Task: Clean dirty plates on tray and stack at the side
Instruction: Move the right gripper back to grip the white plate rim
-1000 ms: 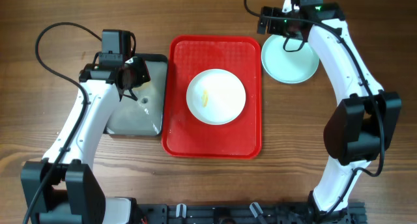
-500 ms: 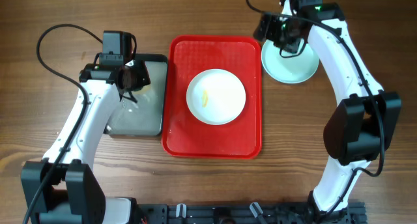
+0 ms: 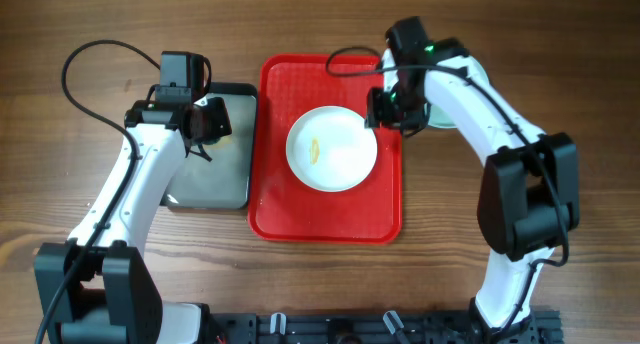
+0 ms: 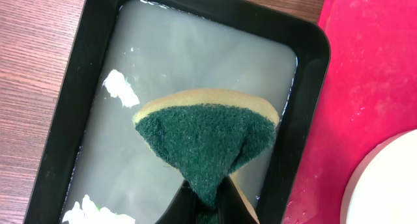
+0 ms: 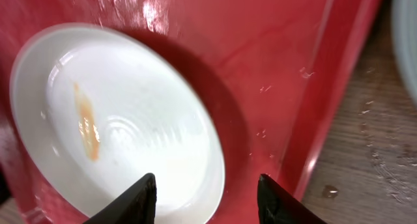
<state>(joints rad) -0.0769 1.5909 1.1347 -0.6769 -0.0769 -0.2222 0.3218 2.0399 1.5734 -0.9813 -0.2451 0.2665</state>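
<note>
Here the white plate (image 5: 117, 120) lies partly between the spread right jaws

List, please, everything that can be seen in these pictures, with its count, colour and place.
red tray: 1, red, middle of the table
white plate: 1, white, on the red tray, with an orange stain inside
cyan plate: at least 1, pale cyan, on the table to the right of the red tray, mostly hidden by the right arm
grey tray: 1, dark grey, just left of the red tray, holds cloudy water
sponge: 1, green pad on yellow, over the water
foam bits: a few, white, on the water
table: 1, brown wood
left claw: 1, black, shut on the sponge
right claw: 1, black, open, over the white plate's edge
</note>
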